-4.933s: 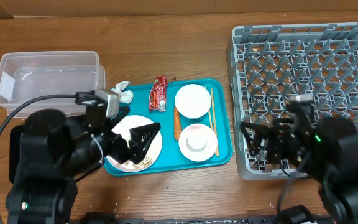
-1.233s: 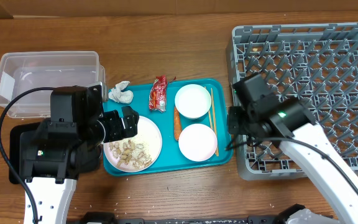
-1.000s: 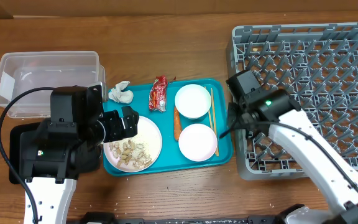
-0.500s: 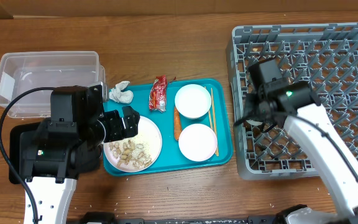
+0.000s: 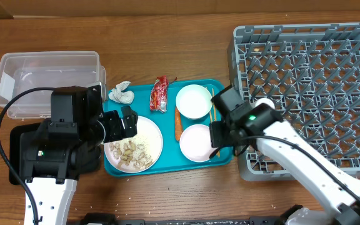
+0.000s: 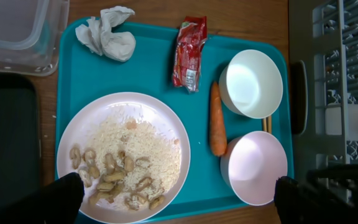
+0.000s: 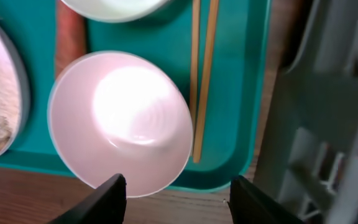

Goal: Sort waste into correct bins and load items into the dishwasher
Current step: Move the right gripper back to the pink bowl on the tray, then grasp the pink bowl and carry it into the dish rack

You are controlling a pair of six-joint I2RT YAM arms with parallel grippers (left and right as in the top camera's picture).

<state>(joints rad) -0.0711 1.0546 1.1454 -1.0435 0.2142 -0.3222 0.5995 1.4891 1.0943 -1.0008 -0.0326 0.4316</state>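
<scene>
Left gripper (image 6: 179, 208) is spread wide and empty, hanging over the far-left edge of the plate of rice and peanuts (image 6: 123, 155) on the teal tray (image 6: 142, 68). The crumpled tissue (image 6: 110, 32) is ahead-left of it at the tray corner. The red wrapper (image 6: 188, 53) and the carrot (image 6: 217, 118) are ahead-right. The clear tub (image 6: 17, 31) and black tray (image 6: 8, 149) lie off to its left, past the tray edge. Right gripper (image 7: 179, 199) has its fingers apart and holds nothing. It sits above the right rim of the near bowl (image 7: 120, 118), which is empty. The chopsticks (image 7: 202, 74) are ahead, just right of that bowl, with the far bowl (image 7: 114, 6) beyond. The dish rack (image 7: 328, 124) is to its right, off the tray.
</scene>
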